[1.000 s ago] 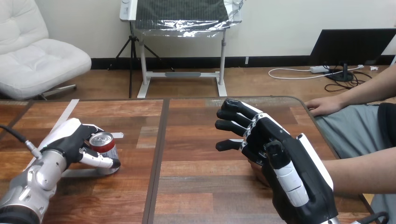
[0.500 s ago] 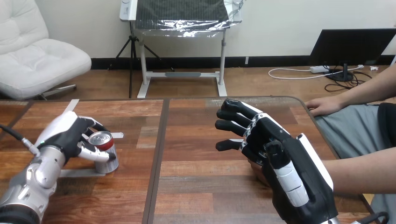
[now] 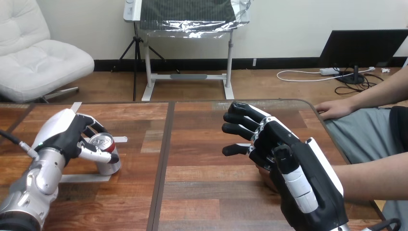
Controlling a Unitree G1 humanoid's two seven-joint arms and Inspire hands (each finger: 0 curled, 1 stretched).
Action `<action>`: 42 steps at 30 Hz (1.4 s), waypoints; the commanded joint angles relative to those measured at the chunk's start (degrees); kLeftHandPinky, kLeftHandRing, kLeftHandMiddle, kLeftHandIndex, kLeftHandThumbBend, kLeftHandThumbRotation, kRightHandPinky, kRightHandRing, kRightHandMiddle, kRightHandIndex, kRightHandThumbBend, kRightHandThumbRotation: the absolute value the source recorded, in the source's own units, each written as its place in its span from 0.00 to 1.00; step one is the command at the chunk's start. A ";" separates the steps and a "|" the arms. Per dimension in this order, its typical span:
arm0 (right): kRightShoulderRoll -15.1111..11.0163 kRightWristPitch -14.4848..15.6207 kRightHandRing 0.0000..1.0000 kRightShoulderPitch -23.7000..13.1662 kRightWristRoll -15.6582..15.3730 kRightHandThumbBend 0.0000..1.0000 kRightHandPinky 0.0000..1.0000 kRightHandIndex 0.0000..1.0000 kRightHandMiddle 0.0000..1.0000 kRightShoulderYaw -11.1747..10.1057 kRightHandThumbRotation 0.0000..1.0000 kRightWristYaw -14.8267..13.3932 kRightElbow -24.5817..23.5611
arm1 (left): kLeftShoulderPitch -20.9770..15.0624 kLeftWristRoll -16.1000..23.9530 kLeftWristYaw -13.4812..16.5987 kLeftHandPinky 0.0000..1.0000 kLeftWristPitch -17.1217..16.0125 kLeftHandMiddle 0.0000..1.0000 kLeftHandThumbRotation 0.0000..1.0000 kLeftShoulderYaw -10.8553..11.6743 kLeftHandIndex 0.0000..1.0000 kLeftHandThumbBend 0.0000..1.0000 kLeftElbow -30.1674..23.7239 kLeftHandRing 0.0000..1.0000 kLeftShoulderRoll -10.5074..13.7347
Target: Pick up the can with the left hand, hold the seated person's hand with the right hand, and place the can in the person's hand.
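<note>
The left hand (image 3: 67, 137) wraps the can (image 3: 108, 156) from its left side, fingers curled behind it and thumb across its front, a side grip that leaves the top free and suits lifting it across; the can sits near the left of the wooden table (image 3: 202, 139), tipped slightly, and I cannot tell whether its base has left the wood; it is a smooth metal cylinder, red-banded, with a silver lid; the right hand (image 3: 298, 166) lies over the person's nearer hand (image 3: 262, 174), fingers spread and nearly straight, not visibly closed round it, just held open and still; hard glossy shells cover its back
</note>
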 commanded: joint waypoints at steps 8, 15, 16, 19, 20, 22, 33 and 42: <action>0.25 -0.77 0.82 -2.43 0.01 0.97 0.67 0.82 0.83 -0.46 0.82 -0.54 -2.49 | -2.85 -1.30 2.88 0.25 -2.98 0.40 0.00 1.04 0.49 0.62 -0.74 0.31 0.13; 0.18 -0.82 0.83 -2.38 -0.11 0.96 0.68 0.82 0.83 -0.43 0.82 -0.62 -2.61 | -2.99 -0.88 2.84 0.26 -2.57 0.41 0.00 0.71 0.49 0.63 -0.81 0.33 0.26; 0.17 -0.80 0.83 -2.36 -0.07 0.96 0.68 0.82 0.83 -0.42 0.82 -0.61 -2.63 | -3.02 -0.81 2.87 0.26 -2.51 0.41 0.00 0.66 0.49 0.64 -0.81 0.33 0.28; 0.13 -0.69 0.83 -2.33 -0.03 0.96 0.68 0.82 0.83 -0.38 0.82 -0.64 -2.75 | -3.11 -0.75 2.65 0.26 -2.30 0.41 0.00 0.62 0.49 0.65 -0.78 0.33 0.33; 0.13 -0.67 0.83 -2.32 -0.04 0.96 0.68 0.82 0.83 -0.37 0.82 -0.65 -2.78 | -3.13 -0.75 2.58 0.27 -2.26 0.42 0.00 0.62 0.49 0.65 -0.77 0.33 0.34; 0.14 -0.74 0.83 -2.31 -0.11 0.96 0.68 0.82 0.83 -0.36 0.82 -0.69 -2.75 | -3.26 -0.66 2.63 0.27 -2.43 0.42 0.00 0.54 0.48 0.66 -0.38 0.33 0.38; 0.10 -1.28 0.83 -2.37 -0.17 0.96 0.69 0.83 0.84 -0.44 0.82 -0.55 -2.31 | -3.53 -0.17 2.01 0.26 -2.13 0.41 0.00 0.24 0.48 0.68 -0.45 0.33 0.65; -0.32 -1.56 0.82 -2.57 -2.06 0.95 0.69 0.82 0.83 -0.76 0.82 -1.03 -2.14 | -3.63 -0.26 1.25 0.25 -2.33 0.40 0.00 0.23 0.48 0.70 -0.75 0.31 0.87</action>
